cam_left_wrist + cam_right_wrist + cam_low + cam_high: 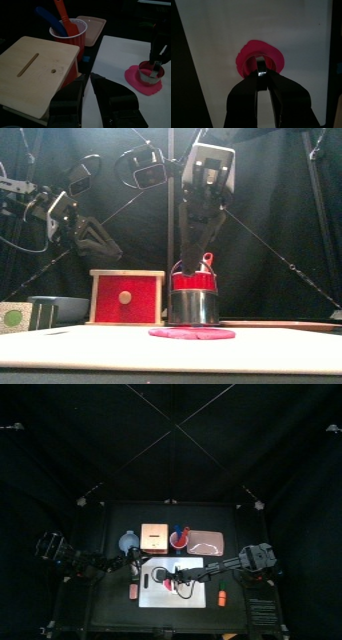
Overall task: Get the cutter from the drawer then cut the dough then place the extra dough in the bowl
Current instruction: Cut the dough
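Note:
A round metal cutter is held just above a flat pink dough disc on the white cutting board. My right gripper hangs straight above it, shut on the cutter's wire handle; the dough spreads around the ring below. The left wrist view shows the cutter just above the dough. The wooden box has its red drawer front pushed in. My left gripper hovers shut over the box's near corner, holding nothing. The blue-grey bowl sits left of the box.
A red cup with a blue and a red toy knife stands right of the box, beside the pink tray. The right arm stretches across the board's right side.

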You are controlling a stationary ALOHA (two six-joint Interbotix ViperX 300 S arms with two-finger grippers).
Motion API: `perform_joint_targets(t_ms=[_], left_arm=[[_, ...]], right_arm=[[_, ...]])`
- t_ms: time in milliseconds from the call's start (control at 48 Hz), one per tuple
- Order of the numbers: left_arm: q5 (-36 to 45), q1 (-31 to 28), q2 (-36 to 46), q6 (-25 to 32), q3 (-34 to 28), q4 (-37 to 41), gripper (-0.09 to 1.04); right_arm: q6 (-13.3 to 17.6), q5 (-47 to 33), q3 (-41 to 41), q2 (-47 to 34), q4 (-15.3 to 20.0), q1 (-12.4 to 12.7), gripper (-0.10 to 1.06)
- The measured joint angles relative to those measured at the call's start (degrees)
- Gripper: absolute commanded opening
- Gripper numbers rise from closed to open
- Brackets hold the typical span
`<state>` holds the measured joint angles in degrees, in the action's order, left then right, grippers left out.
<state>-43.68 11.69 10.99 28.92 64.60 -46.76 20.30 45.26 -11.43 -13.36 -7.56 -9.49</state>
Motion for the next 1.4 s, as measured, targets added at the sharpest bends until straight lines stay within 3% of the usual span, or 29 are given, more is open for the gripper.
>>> perform_joint_targets(t_ms=[271, 562, 833, 1021, 1271, 1396], left_arm=[[0.18, 0.00, 0.00, 0.00, 0.00, -0.09, 0.61], [0.35, 0.26, 0.00, 0.00, -0.26, -0.09, 0.62], [0.35, 1.05, 0.00, 0.09, -1.67, 1.93, 0.62], [-1.14, 3.87, 0.00, 0.18, -2.20, 9.49, 0.62], [-1.76, 4.22, -0.79, 0.26, -2.72, 17.05, 0.63], [-1.76, 4.83, -2.02, 0.00, -4.75, 18.19, 0.69]], right_arm=[[0.88, -1.05, -0.26, -0.26, 0.18, -0.09, 0.53], [1.05, -1.32, -0.70, -0.18, -0.35, -0.18, 0.88], [0.79, -7.65, -3.25, 4.75, -3.78, -0.26, 0.89], [1.32, -20.13, -13.27, 9.93, -3.96, -0.26, 0.89], [1.32, -44.91, -29.71, 23.20, -2.29, 0.00, 0.89], [1.05, -56.25, -37.09, 26.54, -1.23, 2.02, 0.89]])
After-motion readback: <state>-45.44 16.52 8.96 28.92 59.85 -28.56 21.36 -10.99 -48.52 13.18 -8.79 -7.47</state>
